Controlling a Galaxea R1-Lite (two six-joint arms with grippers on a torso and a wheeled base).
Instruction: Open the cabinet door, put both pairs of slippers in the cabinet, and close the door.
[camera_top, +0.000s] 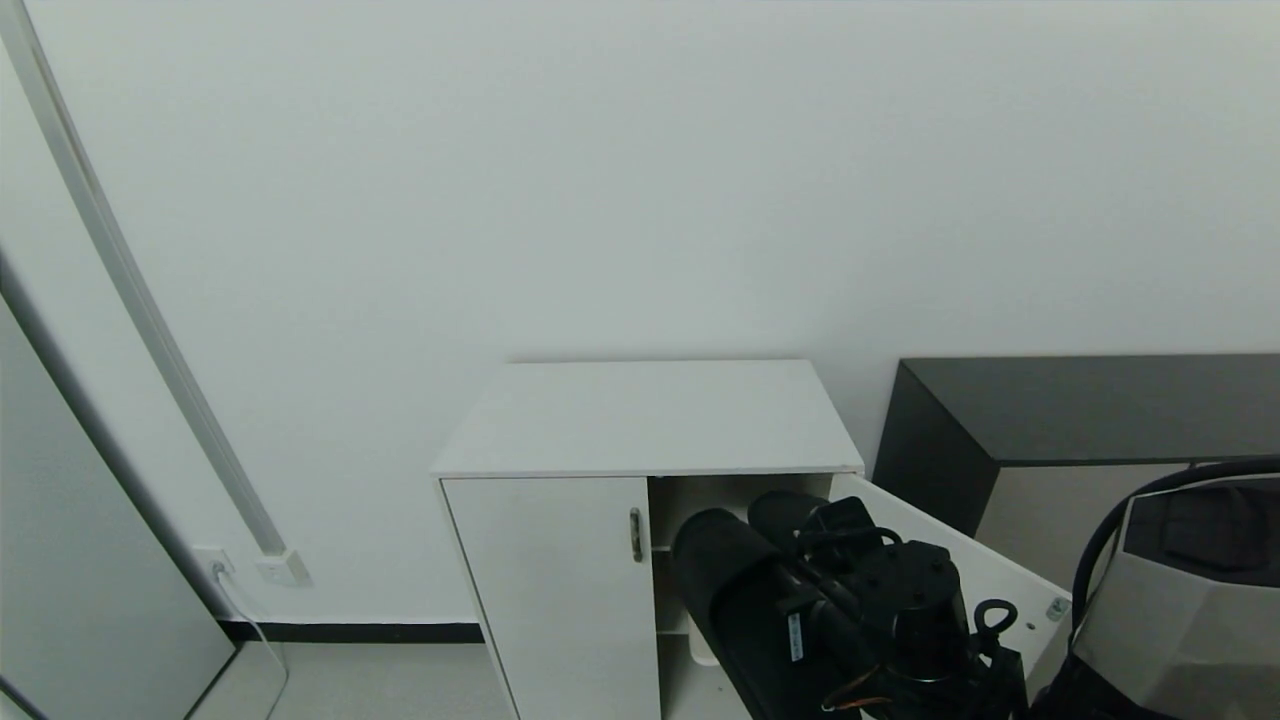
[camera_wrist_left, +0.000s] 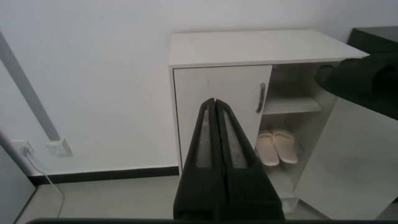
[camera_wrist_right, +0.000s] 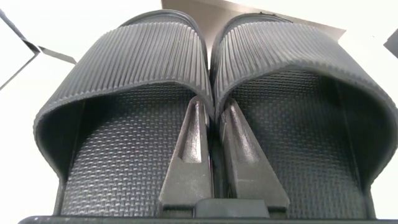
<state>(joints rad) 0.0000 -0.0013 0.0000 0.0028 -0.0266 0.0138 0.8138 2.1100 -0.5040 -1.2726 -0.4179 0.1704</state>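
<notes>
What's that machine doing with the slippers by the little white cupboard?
The robot's right gripper is pinching a pair of black slippers together by their inner edges, holding them in front of the white cabinet. The cabinet's right door stands open and its left door is shut. A pale pair of slippers already sits on a lower shelf inside. The left gripper is closed and empty, facing the cabinet.

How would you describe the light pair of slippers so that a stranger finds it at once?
Look at the white cabinet against the wall, whose right door stands open. Inside, under the upper shelf, lies the cream pair of slippers, side by side. The other pair is black and ribbed, held outside by the right gripper.
</notes>
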